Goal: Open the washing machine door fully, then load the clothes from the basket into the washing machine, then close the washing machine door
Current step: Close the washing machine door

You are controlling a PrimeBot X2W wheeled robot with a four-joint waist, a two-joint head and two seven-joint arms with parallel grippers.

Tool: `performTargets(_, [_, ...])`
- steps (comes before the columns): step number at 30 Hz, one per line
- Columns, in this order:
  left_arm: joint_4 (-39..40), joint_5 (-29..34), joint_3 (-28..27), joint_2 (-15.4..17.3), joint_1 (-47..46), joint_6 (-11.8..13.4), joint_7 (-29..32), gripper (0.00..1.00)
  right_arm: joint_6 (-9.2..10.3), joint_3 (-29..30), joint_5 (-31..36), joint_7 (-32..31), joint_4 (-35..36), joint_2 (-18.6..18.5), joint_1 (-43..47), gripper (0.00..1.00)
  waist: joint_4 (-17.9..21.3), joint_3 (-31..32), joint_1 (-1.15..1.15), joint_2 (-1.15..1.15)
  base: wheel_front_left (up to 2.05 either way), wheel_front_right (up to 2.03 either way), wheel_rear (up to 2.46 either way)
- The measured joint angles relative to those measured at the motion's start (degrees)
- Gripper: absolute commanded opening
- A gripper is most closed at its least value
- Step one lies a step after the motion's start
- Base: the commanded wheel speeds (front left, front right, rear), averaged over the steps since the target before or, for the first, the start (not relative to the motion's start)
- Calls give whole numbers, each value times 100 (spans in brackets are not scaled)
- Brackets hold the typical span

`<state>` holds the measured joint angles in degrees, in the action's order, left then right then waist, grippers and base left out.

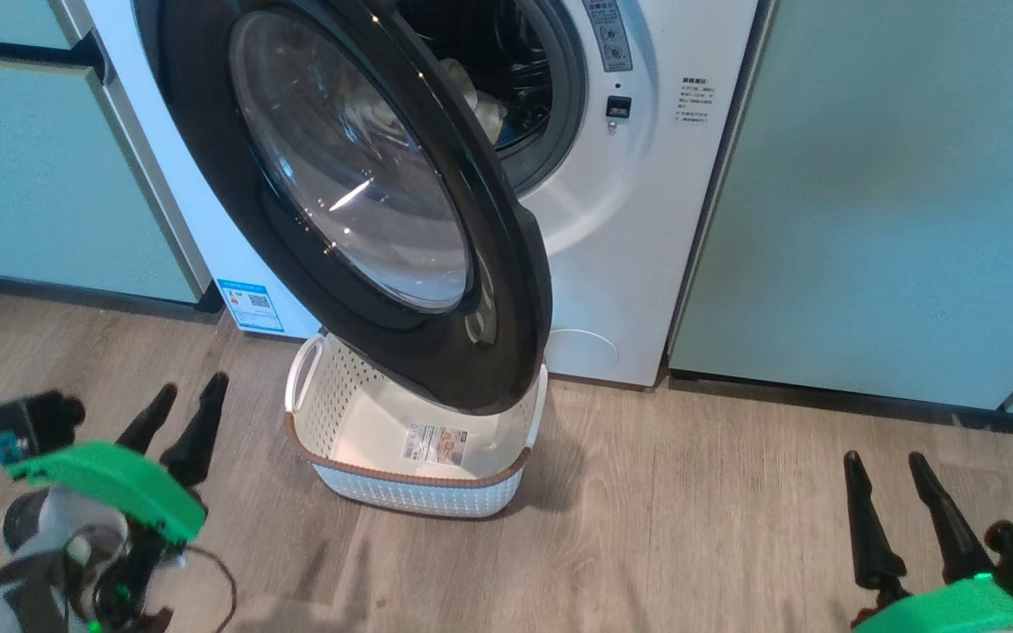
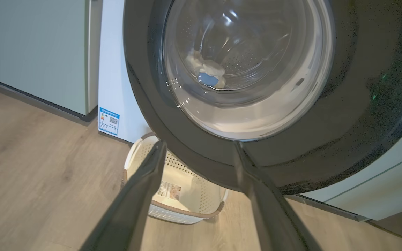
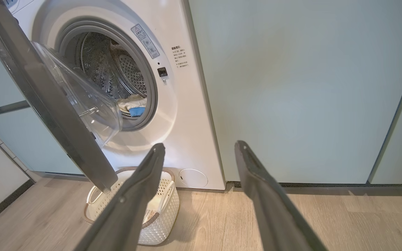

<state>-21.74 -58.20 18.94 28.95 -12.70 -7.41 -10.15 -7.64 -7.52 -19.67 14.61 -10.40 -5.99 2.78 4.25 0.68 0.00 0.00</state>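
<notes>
Head view: left gripper [image 1: 193, 387] and right gripper [image 1: 885, 459] are spread wide and empty; clothes [image 1: 482, 104] lie inside the washing machine [image 1: 630, 220], basket [image 1: 410, 480] sits empty beneath the half-open washing machine door [image 1: 207, 141], so a weak glancing push likely leaves it unlatched.

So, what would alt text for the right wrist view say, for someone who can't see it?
A white washing machine stands with its round door partly open and the clothes in its steel drum. A cream basket sits on the wood floor under the door. The right gripper rises from the bottom edge, its two fingers spread open.
</notes>
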Motion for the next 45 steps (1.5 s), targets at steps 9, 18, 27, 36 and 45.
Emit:
performTargets(9, [-62, 996, -255, 107, 279, -1, -421, 100, 0, 99, 1, 0, 47, 23, 96, 100, -97, 8, 0, 0, 0, 0, 0])
performTargets(18, [524, 2471, -1382, -584, 971, -2, -433, 100, 0, 122, 1, 0, 77, 74, 96, 100, -68, -1, 0, 0, 0, 0, 0])
performTargets(27, [728, 3166, -1795, -1069, 1462, -2, -433, 100, 0, 132, 1, 0, 77, 91, 119, 100, 0, -12, 0, 0, 0, 0, 0])
performTargets(36, [772, 3561, -2124, -1246, 1509, -2, -433, 100, 0, 151, 1, 0, 77, 104, 124, 100, 22, -19, 0, 0, 0, 0, 0])
performTargets(45, [773, 3651, -2125, -1285, 1616, -3, -433, 100, 0, 149, 1, 0, 78, 108, 124, 100, 17, -45, 0, 0, 0, 0, 0])
